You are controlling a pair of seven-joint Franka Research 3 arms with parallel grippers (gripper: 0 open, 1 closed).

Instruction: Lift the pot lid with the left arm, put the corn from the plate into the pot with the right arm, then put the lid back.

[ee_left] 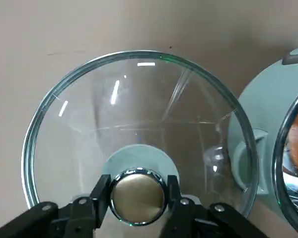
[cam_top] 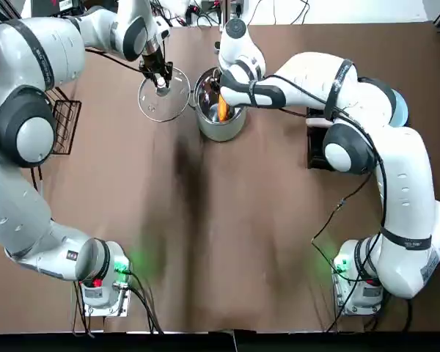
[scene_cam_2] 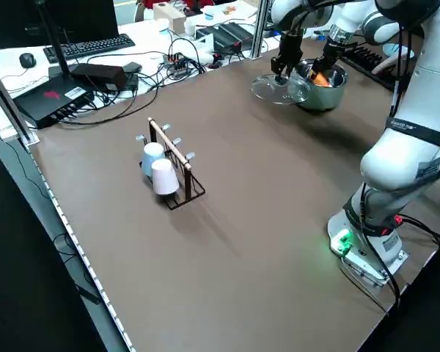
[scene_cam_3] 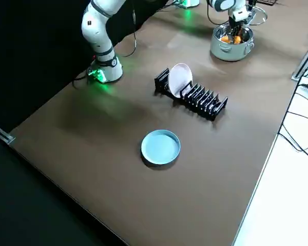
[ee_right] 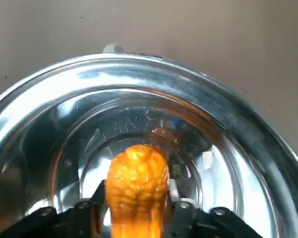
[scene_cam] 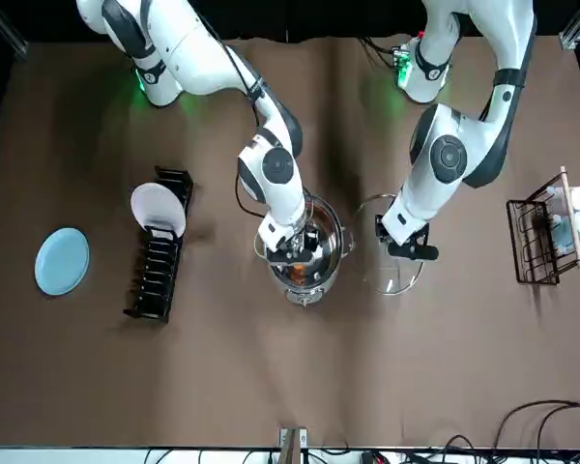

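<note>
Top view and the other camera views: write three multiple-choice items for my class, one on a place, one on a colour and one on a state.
1. Where is the clear glass lid relative to the shiny steel pot?
A. Sitting on top of it
B. Beside it, on the robot's left
C. Beside it, on the robot's right

2. What colour is the round plate?
A. Light blue
B. Red
C. Black

3. What is the right gripper doing?
A. Hanging open and empty
B. Gripping the lid's knob
C. Gripping the orange corn cob inside the pot

Answers:
1 B: the top view shows the lid to the left of the pot, with its knob in the left gripper.
2 A: the front and right side views show the plate is light blue.
3 C: the right wrist view shows the cob clamped in the gripper, within the pot's rim.
</note>
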